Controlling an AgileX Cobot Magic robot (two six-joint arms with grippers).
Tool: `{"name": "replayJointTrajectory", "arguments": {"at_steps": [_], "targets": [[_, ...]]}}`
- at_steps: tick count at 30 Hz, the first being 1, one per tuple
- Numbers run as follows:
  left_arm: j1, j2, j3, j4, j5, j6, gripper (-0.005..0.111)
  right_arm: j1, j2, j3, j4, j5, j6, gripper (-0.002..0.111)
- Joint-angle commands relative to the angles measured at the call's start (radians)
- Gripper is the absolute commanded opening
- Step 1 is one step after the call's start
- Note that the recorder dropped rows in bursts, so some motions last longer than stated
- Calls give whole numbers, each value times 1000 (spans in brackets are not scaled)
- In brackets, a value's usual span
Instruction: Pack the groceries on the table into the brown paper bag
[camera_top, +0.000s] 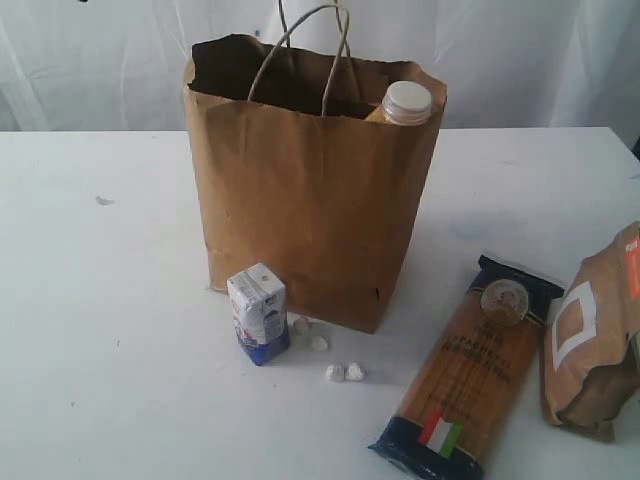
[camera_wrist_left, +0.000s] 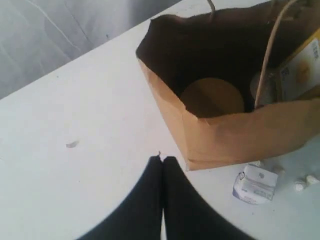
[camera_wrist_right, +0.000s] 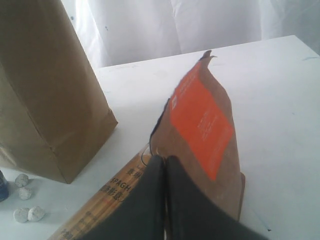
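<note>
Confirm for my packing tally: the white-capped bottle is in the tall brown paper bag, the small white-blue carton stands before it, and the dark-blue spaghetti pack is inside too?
No: the exterior view shows the dark-blue spaghetti pack lying on the white table right of the tall brown paper bag. The white-capped bottle is inside and the small white-blue carton stands before it.

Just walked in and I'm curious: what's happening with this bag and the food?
A two-armed robot is packing groceries into the brown paper bag. A white-capped bottle and a gold-lidded jar are already inside. The small carton, spaghetti pack and brown pouch wait on the table. The left gripper and right gripper are shut, empty.
</note>
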Motion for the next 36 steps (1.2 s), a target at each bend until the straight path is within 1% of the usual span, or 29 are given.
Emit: {"name": "replayJointTrajectory", "arguments": {"at_steps": [1,2,3,4,5,6,8,9,12,14,16,19,25,36], "targets": [[1,-164,239,-63,-110,-15,0,-5,-6,4,-2,-13,-2,0],[1,-196,288,-78,-137,-15,0,-5,-6,4,-2,-13,-2,0],[1,-255,377,-109,-179,-15,0,-5,-6,4,-2,-13,-2,0],[1,-287,427,-126,-203,-15,0,-5,-6,4,-2,-13,-2,0],[1,-351,518,-152,-249,-15,0,-5,-6,4,-2,-13,-2,0],[1,-382,568,-162,-274,-15,0,-5,-6,4,-2,-13,-2,0],[1,-479,734,-191,-347,-20,0,-5,-6,4,-2,-10,-2,0],[1,-504,771,-191,-359,-31,0,-5,-6,4,-2,-10,-2,0],[1,-609,945,-195,-424,-87,0,-5,-6,4,-2,-10,-2,0],[1,-662,1035,-200,-459,-118,0,-5,-6,4,-2,-12,-2,0],[1,-702,1091,-231,-468,-121,0,-5,-6,4,-2,-12,-2,0],[1,-735,1121,-271,-477,-121,0,-5,-6,4,-2,-12,-2,0],[1,-785,1134,-278,-480,-119,0,-5,-6,4,-2,-12,-2,0],[1,-785,1134,-285,-466,-121,0,-5,-6,4,-2,-10,-2,0]]}}
